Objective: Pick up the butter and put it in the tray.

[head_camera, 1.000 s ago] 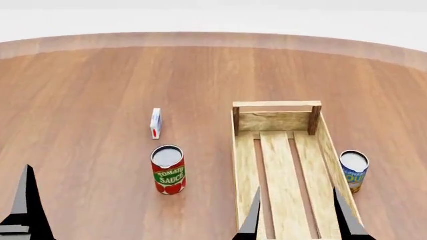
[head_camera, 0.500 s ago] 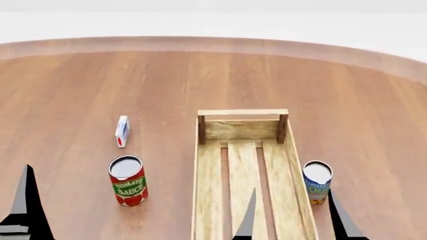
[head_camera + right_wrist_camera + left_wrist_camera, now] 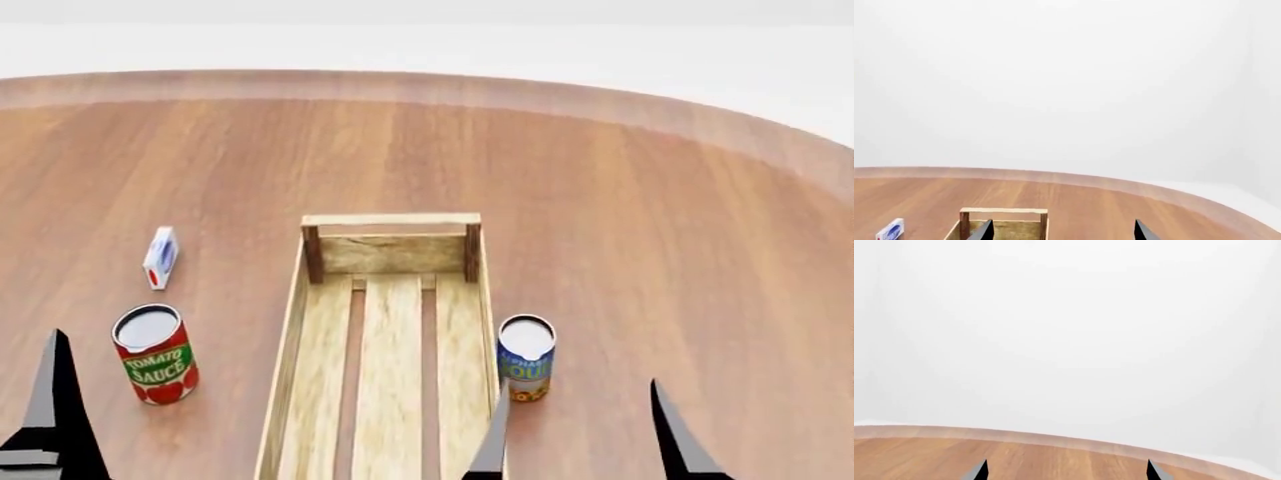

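I count one tray [image 3: 391, 330], two cans and one small white carton [image 3: 160, 256] on my round wooden tabletop [image 3: 641, 200]. The tomato sauce can [image 3: 155, 353] stands left of the tray, the carton beyond it; the blue can [image 3: 526, 357] stands just beside the tray's right wall. No butter shows anywhere. My left gripper [image 3: 1066, 471] and right gripper [image 3: 582, 435] both stand spread wide, holding nothing. Plain white surrounds the table.

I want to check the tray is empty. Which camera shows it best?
The head view: it looks down into the tray, showing bare slats and nothing inside. The right wrist view catches only its far end rail and posts at the frame's edge. The left wrist view shows none of it.
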{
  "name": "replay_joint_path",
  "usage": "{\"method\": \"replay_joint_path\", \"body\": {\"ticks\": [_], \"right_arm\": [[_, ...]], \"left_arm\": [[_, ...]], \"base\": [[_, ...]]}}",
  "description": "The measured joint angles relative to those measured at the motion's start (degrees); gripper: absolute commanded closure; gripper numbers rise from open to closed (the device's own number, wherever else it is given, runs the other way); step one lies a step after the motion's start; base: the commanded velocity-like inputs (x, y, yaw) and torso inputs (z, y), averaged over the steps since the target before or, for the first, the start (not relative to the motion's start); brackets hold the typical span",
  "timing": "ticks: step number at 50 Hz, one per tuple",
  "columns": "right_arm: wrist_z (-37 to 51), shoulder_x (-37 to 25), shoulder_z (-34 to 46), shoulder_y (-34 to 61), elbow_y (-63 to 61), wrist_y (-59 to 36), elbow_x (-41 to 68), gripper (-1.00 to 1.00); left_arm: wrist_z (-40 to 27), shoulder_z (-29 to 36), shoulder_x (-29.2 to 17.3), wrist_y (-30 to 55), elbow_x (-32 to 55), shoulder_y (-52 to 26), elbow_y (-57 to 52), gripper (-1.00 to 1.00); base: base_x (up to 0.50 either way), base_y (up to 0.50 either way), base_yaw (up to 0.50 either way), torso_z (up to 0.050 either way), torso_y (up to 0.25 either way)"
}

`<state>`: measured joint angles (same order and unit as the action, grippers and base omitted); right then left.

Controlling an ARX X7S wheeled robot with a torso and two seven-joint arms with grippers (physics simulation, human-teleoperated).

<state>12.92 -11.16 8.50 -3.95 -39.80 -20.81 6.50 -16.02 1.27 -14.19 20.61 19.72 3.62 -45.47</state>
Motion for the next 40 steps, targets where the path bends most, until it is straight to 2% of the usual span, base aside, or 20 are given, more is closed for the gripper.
{"method": "replay_joint_path", "body": {"ticks": [9, 25, 40], "right_arm": [[0.25, -0.35, 0.51, 0.15, 0.25, -0.26, 0.17, -1.0], [1.46, -0.9, 0.97, -0.13, 0.78, 1.18, 0.16, -1.0], [1.82, -2.2, 2.47, -0.33, 1.01, 2.63, -0.43, -1.0]], "left_arm": [[-0.45, 0.33, -0.43, -0.39, 0.24, 0.07, 0.29, -1.0], [-0.9, 0.83, -1.06, -1.68, 0.67, 0.4, 0.86, -1.0], [-1.33, 1.26, -1.61, -2.73, 0.94, 0.62, 1.25, -1.0]], "base": [[0.5, 0.0, 0.0, 0.0, 0.0], [0.01, 0.0, 0.0, 0.0, 0.0], [0.0, 0.0, 0.47, 0.0, 0.0]]}}
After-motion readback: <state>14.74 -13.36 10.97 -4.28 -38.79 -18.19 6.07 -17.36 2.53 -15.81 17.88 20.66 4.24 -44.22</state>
